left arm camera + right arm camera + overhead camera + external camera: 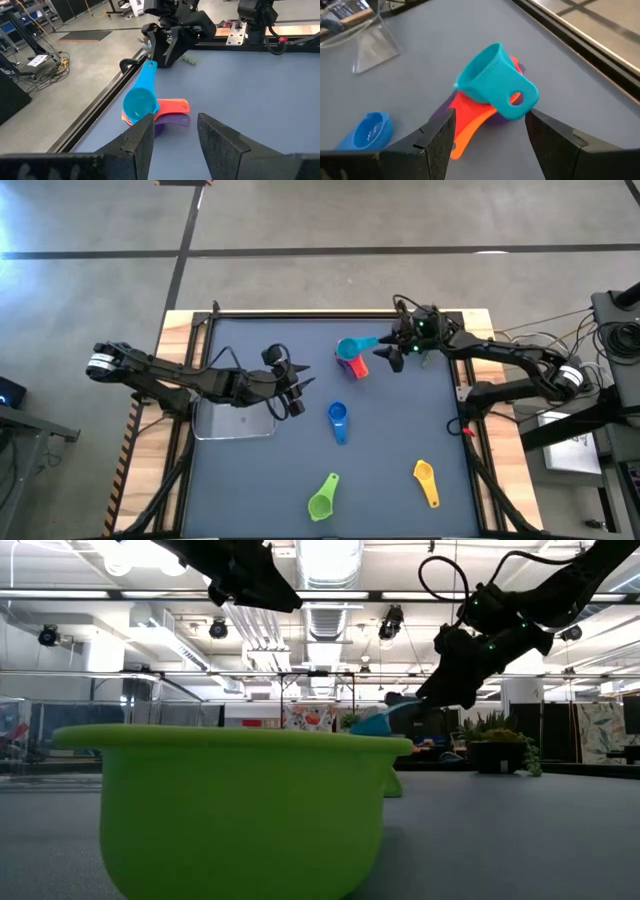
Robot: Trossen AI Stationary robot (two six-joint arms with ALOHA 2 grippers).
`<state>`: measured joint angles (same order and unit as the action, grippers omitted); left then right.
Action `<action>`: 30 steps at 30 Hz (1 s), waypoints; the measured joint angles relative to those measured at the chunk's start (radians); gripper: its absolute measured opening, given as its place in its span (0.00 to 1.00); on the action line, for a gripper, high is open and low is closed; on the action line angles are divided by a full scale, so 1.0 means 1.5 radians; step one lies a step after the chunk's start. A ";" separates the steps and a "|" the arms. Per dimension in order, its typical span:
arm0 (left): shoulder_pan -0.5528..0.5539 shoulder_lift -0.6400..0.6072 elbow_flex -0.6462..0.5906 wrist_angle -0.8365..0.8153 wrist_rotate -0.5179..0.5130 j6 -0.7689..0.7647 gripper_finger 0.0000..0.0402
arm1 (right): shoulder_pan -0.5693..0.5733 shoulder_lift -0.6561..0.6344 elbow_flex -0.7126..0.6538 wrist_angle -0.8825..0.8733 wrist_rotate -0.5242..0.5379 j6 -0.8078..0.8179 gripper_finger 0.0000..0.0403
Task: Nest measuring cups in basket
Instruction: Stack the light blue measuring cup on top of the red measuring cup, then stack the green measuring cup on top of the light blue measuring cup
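Teal cup (492,82), smooth round plastic, tilts on stacked cups (470,122).

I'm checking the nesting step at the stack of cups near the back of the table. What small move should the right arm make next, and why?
Probably ease the right tool back and clear of the teal cup. Its fingers stand open on either side of the teal handle, and the cup sits tilted on the red cup, orange cup and purple cup. The left tool waits beside the basket.

Cup stack (352,360) sits at the table's (400,510) one o'clock; basket (235,422) lies at nine; three loose cups (338,420) at the centre, four and six.
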<state>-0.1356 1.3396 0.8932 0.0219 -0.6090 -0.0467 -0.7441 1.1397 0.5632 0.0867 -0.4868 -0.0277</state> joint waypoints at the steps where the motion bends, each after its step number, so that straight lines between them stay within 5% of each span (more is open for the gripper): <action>1: 0.000 0.000 0.000 0.000 0.000 0.000 0.33 | 0.001 0.000 0.000 -0.005 0.006 0.000 0.57; 30: 0.000 0.000 0.000 0.000 0.000 -0.005 0.33 | 0.177 0.006 0.000 -0.090 0.029 0.006 0.57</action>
<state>-0.1356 1.3399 0.8932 0.0216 -0.6090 -0.0543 -0.4791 1.1488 0.5632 -0.0479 -0.4435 -0.0181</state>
